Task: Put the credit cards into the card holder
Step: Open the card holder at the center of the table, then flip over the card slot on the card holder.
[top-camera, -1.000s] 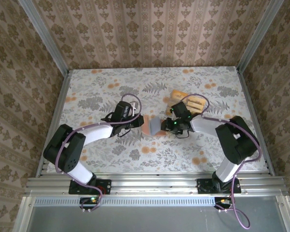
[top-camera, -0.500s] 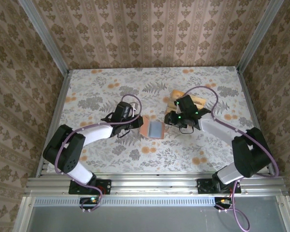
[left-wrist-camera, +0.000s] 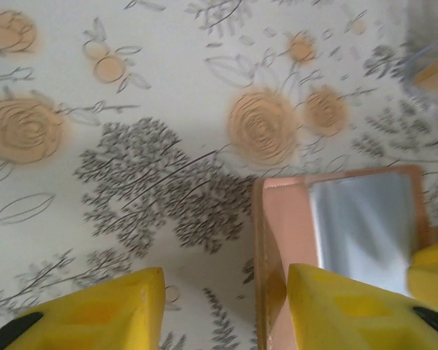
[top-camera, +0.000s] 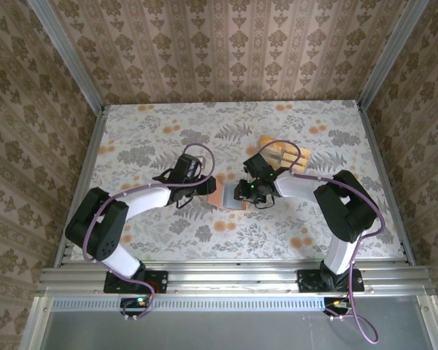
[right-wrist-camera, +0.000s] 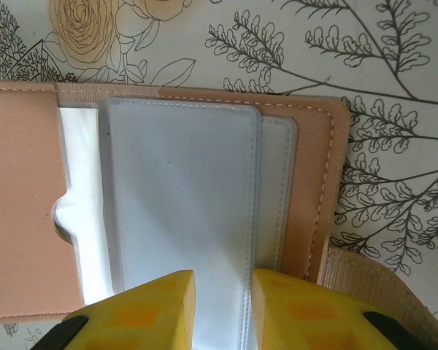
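Arms meet mid-table in the overhead view. The left pincer (top-camera: 206, 187) and the right pincer (top-camera: 242, 192) face each other across one small reddish-brown leather-like folding card holder (top-camera: 230, 197). It lies open and flat between them, touching or nearly touching both. The flat tan-yellow rectangular credit cards (top-camera: 283, 154) lie in a cluster beyond the right pincer, well apart from the holder. They overlap, so I cannot count them. None is in the holder yet.

From the left wrist, this pincer's two yellow fingers (left-wrist-camera: 95, 313) stand apart and clamp nothing. The holder's near edge runs up between them, and the right-hand finger lies over its leather border. Far off to that finger's side is what looks like a clear plastic tray (left-wrist-camera: 423, 29) with a tan corner in it.

From the right wrist, the two yellow fingers (right-wrist-camera: 139, 310) are nearly together with a slim gap. They sit over the holder's clear plastic sleeves (right-wrist-camera: 179, 197), of which I count two, one behind the other. I cannot tell whether they pinch a sleeve.

My worry is that nothing pins the holder while the left jaws gape. A tug on a sleeve could then drag it across the flowered table (top-camera: 153, 146) or fold it shut. The limp sleeve could also slip free, leaving no pocket open for a card.
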